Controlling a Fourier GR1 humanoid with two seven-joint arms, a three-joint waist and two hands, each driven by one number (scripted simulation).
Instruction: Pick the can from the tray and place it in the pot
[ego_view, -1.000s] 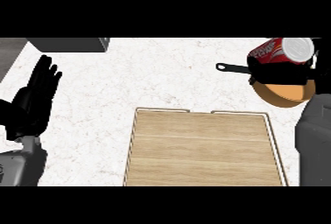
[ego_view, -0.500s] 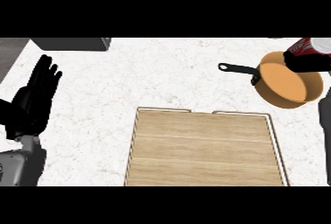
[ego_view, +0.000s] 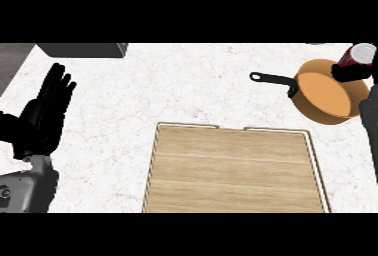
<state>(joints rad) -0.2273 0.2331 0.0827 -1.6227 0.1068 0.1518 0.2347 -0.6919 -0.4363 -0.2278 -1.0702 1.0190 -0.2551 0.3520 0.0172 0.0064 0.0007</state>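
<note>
In the upper right corner of the frame we see the red cylindrical can with a pale top (ego_view: 359, 54), tilted, at the far rim of the round orange pot (ego_view: 325, 96), whose black handle (ego_view: 270, 79) points toward the left. The can overlaps the pot's upper right edge; we cannot tell whether it touches the rim. Dark fingers of the right hand (ego_view: 348, 71) curl round the can's lower body, and a dark strip of the arm runs down the right edge of the frame. The rectangular light-wood tray with a thin pale rim (ego_view: 235, 129) occupies the lower centre, on the white speckled counter (ego_view: 177, 85). At the left edge, the black left hand (ego_view: 43, 117) rests with its fingers straight and pointing up, holding nothing, above its grey forearm (ego_view: 26, 190) in the lower left corner.
</note>
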